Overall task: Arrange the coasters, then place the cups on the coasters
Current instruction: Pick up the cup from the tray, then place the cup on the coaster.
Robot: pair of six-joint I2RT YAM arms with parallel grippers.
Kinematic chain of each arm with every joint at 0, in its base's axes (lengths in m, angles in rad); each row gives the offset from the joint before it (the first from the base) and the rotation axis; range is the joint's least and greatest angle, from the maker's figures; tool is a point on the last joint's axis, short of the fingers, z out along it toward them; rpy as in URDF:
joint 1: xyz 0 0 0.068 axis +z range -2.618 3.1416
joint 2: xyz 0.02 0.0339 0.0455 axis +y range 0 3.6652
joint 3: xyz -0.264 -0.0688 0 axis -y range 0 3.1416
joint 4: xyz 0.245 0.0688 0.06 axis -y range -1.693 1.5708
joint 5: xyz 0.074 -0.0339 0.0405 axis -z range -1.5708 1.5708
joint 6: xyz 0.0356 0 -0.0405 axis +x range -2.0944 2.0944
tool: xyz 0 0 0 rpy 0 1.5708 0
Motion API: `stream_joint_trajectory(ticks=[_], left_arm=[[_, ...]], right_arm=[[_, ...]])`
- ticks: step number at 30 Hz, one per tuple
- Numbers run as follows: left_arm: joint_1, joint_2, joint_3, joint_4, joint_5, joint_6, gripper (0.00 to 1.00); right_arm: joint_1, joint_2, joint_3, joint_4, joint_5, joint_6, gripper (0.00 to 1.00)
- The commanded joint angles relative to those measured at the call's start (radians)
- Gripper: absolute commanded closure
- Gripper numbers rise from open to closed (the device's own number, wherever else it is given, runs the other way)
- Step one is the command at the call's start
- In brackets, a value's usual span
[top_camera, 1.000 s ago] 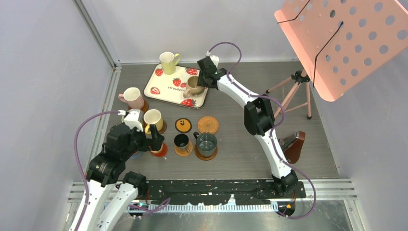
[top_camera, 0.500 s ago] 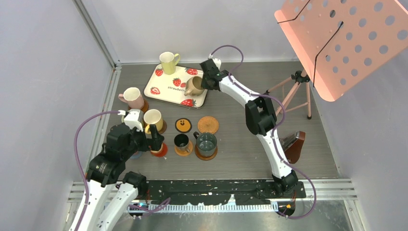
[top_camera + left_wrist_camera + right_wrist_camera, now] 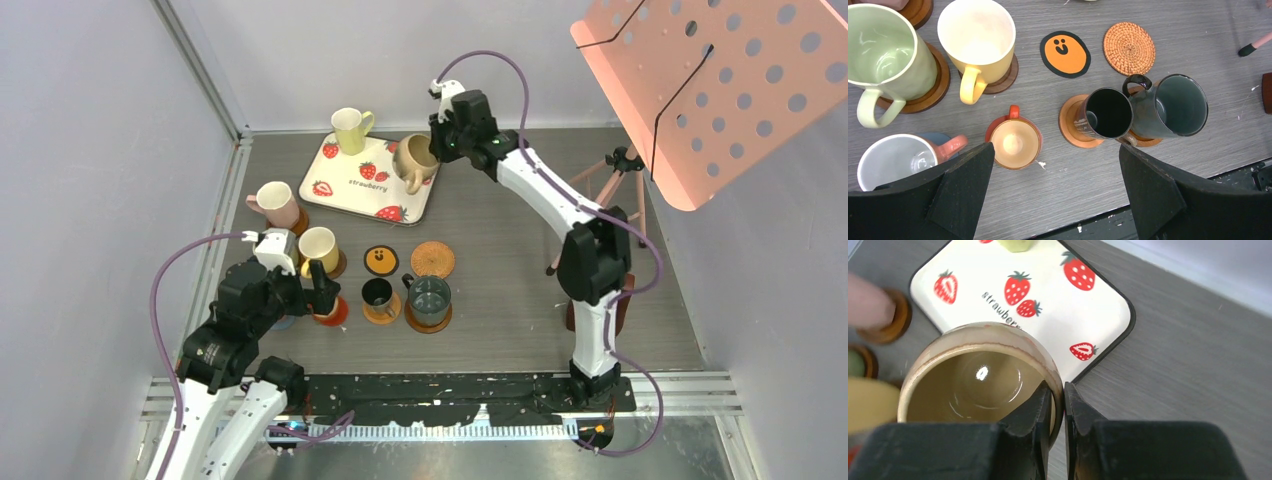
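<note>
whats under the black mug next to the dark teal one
An orange-brown coaster lies under the black mug. Only its left and near edges show. The rest of the disc is covered by the mug, so its middle cannot be seen.

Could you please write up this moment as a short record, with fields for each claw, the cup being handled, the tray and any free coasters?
right claw: shut on the rim of the tan cup, one finger inside
tan cup: in the air above the edge of the tray
tray: carries a yellow cup at its far corner
left claw: open, holding nothing
free coasters: face coaster and woven coaster, side by side
</note>
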Motion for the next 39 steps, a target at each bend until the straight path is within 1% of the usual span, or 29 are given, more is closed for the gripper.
stream_joint_trajectory(ticks=[1, 4, 7, 10, 15, 17, 19, 21, 25, 31, 35, 39], left_arm=[[-0.002, -0.012, -0.005, 0.019, -0.001, -0.006, 0.01], [-0.002, -0.006, -0.005, 0.019, -0.003, -0.006, 0.01], [-0.002, 0.002, -0.003, 0.018, -0.002, -0.005, 0.01], [-0.002, 0.014, -0.003, 0.019, -0.006, -0.005, 0.01], [0.000, 0.033, 0.000, 0.018, -0.020, -0.003, 0.01], [0.000, 0.039, 0.002, 0.015, -0.020, -0.003, 0.01], [0.000, 0.039, 0.003, 0.012, -0.056, -0.004, 0.01], [0.000, 0.035, 0.006, 0.008, -0.077, -0.005, 0.01], [0.000, 0.014, 0.009, 0.005, -0.110, -0.006, 0.01], [0.000, -0.021, 0.017, -0.008, -0.161, -0.006, 0.01], [0.000, -0.036, 0.027, -0.010, -0.169, -0.002, 0.01], [0.000, -0.044, 0.023, -0.015, -0.176, 0.014, 0.01]], right_arm=[[-0.007, -0.191, -0.133, 0.168, -0.256, -0.396, 0.95], [-0.022, -0.230, -0.158, 0.135, -0.298, -0.500, 0.95], [-0.050, -0.242, -0.136, 0.051, -0.379, -0.588, 0.95], [-0.065, -0.242, -0.120, -0.035, -0.413, -0.703, 0.95], [-0.065, -0.196, -0.063, -0.220, -0.437, -0.887, 0.95], [-0.065, -0.178, -0.055, -0.268, -0.457, -0.953, 0.95], [-0.063, -0.165, -0.055, -0.298, -0.470, -1.003, 0.95], [-0.052, -0.157, -0.067, -0.307, -0.464, -1.046, 0.95], [-0.018, -0.154, -0.108, -0.300, -0.404, -1.111, 0.95], [0.046, -0.175, -0.179, -0.283, -0.392, -1.172, 0.95], [0.091, -0.200, -0.263, -0.218, -0.338, -1.189, 0.95], [0.113, -0.221, -0.334, -0.135, -0.328, -1.180, 0.95]])
